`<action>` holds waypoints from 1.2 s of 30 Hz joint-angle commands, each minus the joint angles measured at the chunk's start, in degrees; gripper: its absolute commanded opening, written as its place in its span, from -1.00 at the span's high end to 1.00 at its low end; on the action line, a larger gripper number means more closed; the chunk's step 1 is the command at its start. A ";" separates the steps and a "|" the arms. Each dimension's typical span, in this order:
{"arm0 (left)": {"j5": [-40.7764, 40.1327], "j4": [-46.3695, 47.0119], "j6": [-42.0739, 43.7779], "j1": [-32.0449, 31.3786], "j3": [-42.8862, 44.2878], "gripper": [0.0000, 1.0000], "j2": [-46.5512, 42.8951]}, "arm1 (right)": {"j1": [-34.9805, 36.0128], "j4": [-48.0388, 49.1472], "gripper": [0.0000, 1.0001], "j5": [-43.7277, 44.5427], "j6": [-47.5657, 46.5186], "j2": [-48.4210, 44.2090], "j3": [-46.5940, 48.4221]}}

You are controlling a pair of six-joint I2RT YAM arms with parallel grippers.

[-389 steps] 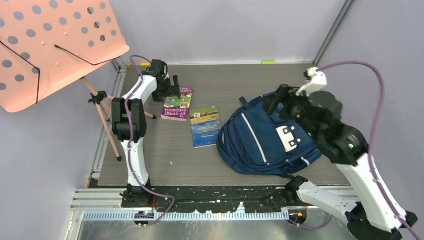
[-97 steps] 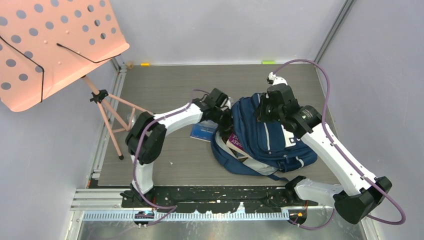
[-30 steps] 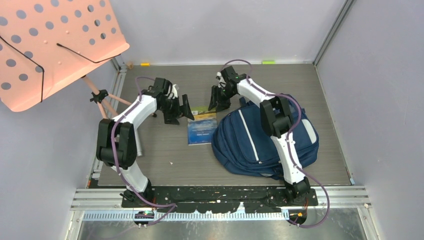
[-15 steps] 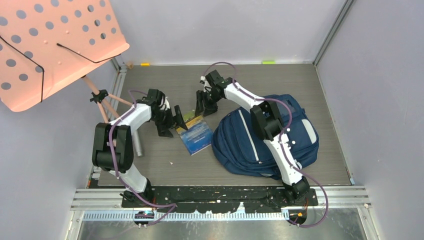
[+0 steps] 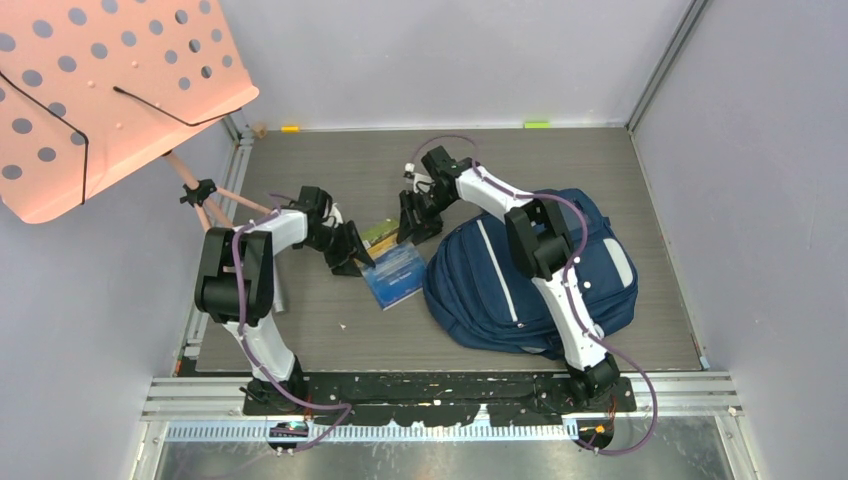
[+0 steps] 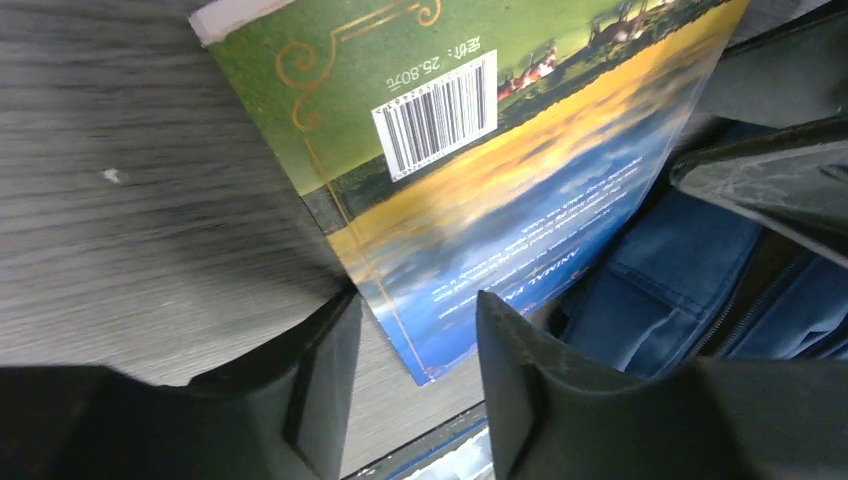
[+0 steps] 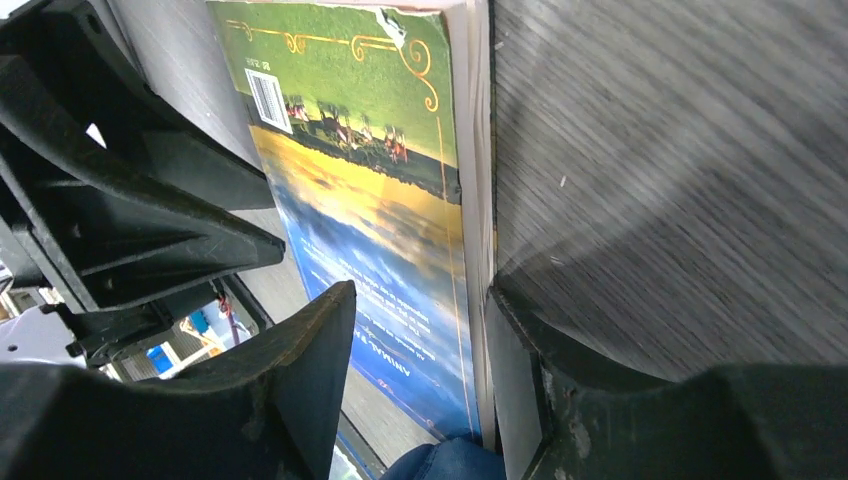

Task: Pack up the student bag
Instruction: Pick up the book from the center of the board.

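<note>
The navy student bag point(image 5: 540, 270) lies at the right of the table, its blue fabric point(image 6: 660, 290) also showing in the left wrist view. A green-and-blue book point(image 5: 397, 268) lies just left of it, turned askew. My left gripper point(image 5: 352, 254) is open and straddles the book's blue corner point(image 6: 430, 340), one finger point(image 6: 320, 380) at its edge. From the far side my right gripper point(image 5: 412, 228) is open over the book's long edge point(image 7: 470, 200). One of its fingers point(image 7: 515, 380) rests against the pages, and the other point(image 7: 310, 370) hangs clear of the cover.
A pink perforated music stand point(image 5: 110, 90) with tripod legs point(image 5: 215, 225) stands at the left edge. Purple walls enclose the table on three sides. Small green point(image 5: 537, 124) and yellow point(image 5: 290, 128) markers sit along the back edge.
My left gripper has moved right onto the book's corner and its jaws have narrowed. The right gripper has come down to the book's far edge. The book has turned and shifted slightly.
</note>
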 commanded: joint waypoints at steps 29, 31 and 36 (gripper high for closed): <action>0.33 3.22 1.02 0.19 0.44 0.30 2.75 | 7.32 -2.07 -0.08 -12.13 -6.19 6.20 3.79; 0.19 3.15 1.07 0.18 0.59 0.30 2.65 | 7.56 -2.59 0.10 -11.82 -6.95 6.40 4.12; -0.33 2.29 1.42 0.19 1.19 0.31 2.19 | 7.71 -1.90 0.82 -11.50 -5.98 5.21 4.85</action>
